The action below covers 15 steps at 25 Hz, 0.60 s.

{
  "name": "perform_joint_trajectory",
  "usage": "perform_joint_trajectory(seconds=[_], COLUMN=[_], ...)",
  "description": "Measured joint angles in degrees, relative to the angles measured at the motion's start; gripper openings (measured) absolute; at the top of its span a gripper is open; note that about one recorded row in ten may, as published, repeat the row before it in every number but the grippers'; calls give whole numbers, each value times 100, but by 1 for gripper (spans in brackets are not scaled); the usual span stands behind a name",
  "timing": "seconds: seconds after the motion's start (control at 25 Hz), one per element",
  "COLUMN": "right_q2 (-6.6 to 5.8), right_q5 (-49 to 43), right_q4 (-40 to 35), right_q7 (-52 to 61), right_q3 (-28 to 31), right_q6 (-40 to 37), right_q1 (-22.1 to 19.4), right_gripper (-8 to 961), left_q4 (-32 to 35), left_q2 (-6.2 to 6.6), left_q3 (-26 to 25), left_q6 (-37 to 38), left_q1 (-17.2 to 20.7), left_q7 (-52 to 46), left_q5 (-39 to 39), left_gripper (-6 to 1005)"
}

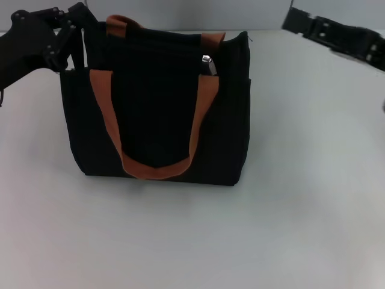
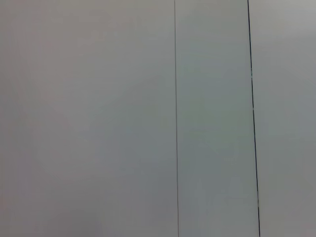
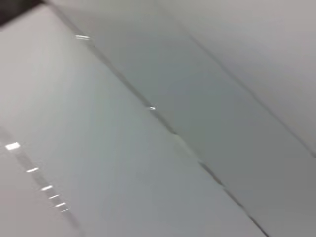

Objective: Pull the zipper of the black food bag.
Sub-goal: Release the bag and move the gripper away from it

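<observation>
The black food bag (image 1: 157, 102) is stood upright on the grey table (image 1: 289, 211), orange-brown handle (image 1: 153, 165) draped down its front. The zipper (image 1: 208, 64) pull is seen at the bag's top, toward its right end. The left gripper (image 1: 60, 33) is positioned against the bag's upper left corner; finger state cannot be told. The right gripper (image 1: 337, 33) is held well right of the bag, behind it; state cannot be told.

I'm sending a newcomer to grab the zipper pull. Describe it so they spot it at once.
Find the black food bag standing on the pale table, the biggest thing there. Look along its top edge toward the robot's right, just above where the front orange-brown strap meets the rim. The zipper is the small silver metal tab there, the only shiny thing on the dark fabric.
</observation>
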Motion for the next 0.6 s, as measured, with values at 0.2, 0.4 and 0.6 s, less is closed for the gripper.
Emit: perform_joint_trajectory(seconds=[0.2,0.4,0.6], right_q2=[-2,-11,-7], right_q5=[47,-612,-1650], right_q4=[667,866,939], right_q7=[-1715,-2808,-3910], right_q3=[421,305,245], right_q6=[-1086,-1189,-1267], right_q1=[-128,-231,-219], right_gripper=[559,681,776], left_q4=[-33,-36,-48], left_q2=[-13,-8,-2], left_q3=[16,28,6], left_q6=[-32,-66,-224], left_q1=[0,0,38], left_q7=[-54,-305,-472], left_q5=[27,58,62], left_gripper=[41,41,42])
